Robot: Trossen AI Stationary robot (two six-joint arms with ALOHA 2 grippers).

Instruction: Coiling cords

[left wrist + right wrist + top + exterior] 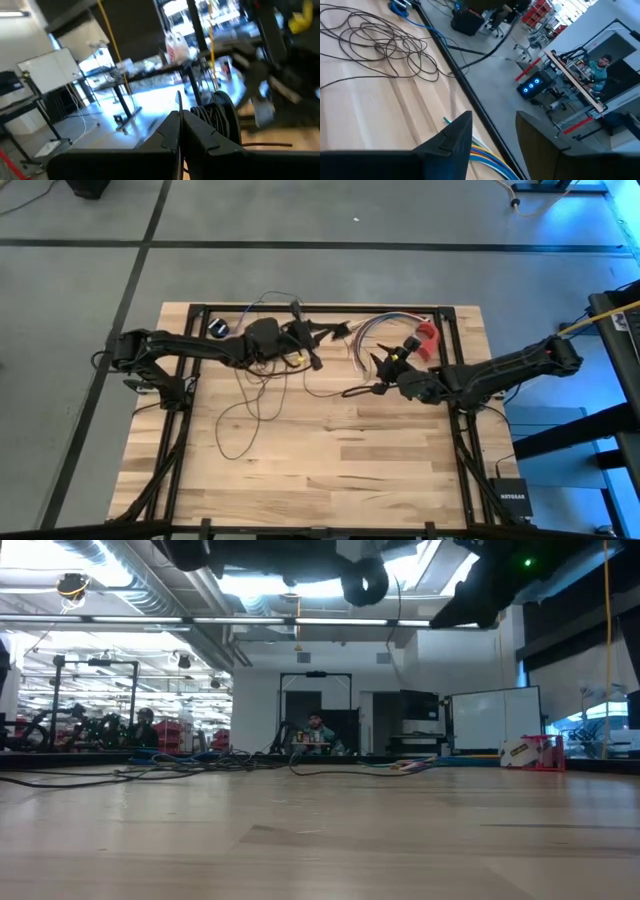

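Note:
The cord is a thin dark wire. Its loose loops [250, 395] lie on the wooden table [330, 470] left of the middle, and its round puck [220, 328] lies near the far left corner. A wound coil of it [220, 114] hangs above the table, showing as a dark ring [365, 582] in the low view. My left gripper [308, 345] is shut and raised over the far middle, with the coil right beside its fingertips [180, 125]. My right gripper [382, 372] hovers open to the right of it, with nothing between its fingers [492, 137]. My left gripper pinches a thin strand of the cord [178, 100] between its shut fingertips; the strand stands out past the tips. The fingers point level. The wound coil [222, 107] hangs beside one finger, clear of the table. How the coil is fixed to the fingers is hidden behind them.
A short bundle of multicoloured wires [372, 330] and a red object [428, 338] lie at the far right of the table. A black frame rail [330, 307] runs along the far edge. The near half of the table is mostly bare wood.

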